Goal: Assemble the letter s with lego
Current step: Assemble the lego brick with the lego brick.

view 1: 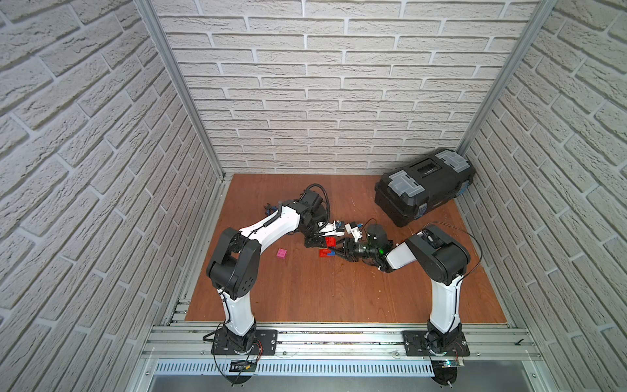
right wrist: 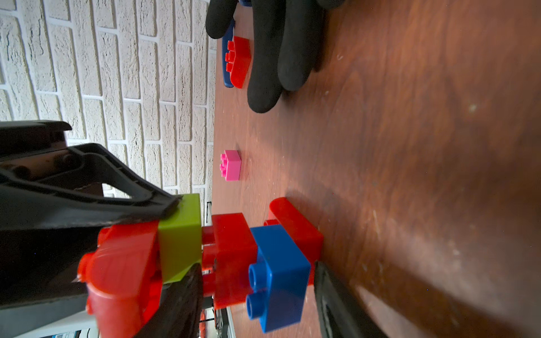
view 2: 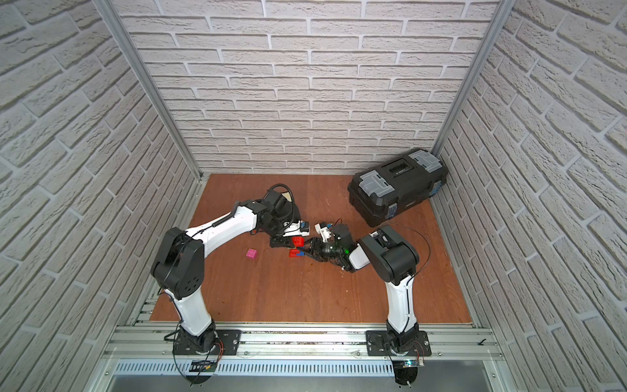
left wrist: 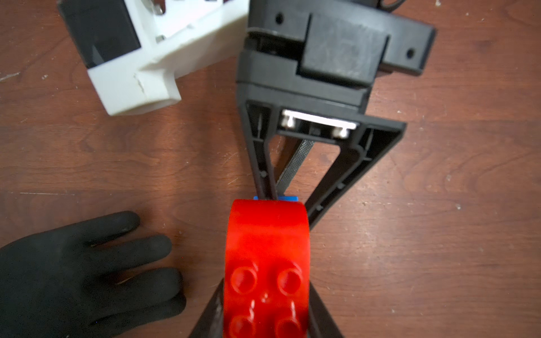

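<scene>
My left gripper (left wrist: 266, 282) is shut on a rounded red lego brick (left wrist: 266, 263), seen in both top views (view 1: 330, 241) (view 2: 298, 241). In the right wrist view a lime green brick (right wrist: 180, 234) sits under that red brick (right wrist: 123, 278). It meets the studs of a red brick (right wrist: 231, 254), and the studs show in the gap between them. That brick tops a stack with a blue brick (right wrist: 278, 275) and another red one (right wrist: 295, 225) on the table. My right gripper (right wrist: 259, 264) is closing on this stack (view 1: 325, 253) from the side.
A pink brick (view 1: 281, 253) lies alone to the left. A black glove (left wrist: 87, 272) lies on the wood by the left arm, with a red brick (right wrist: 238, 61) beside it. A black toolbox (view 1: 424, 185) stands at the back right corner.
</scene>
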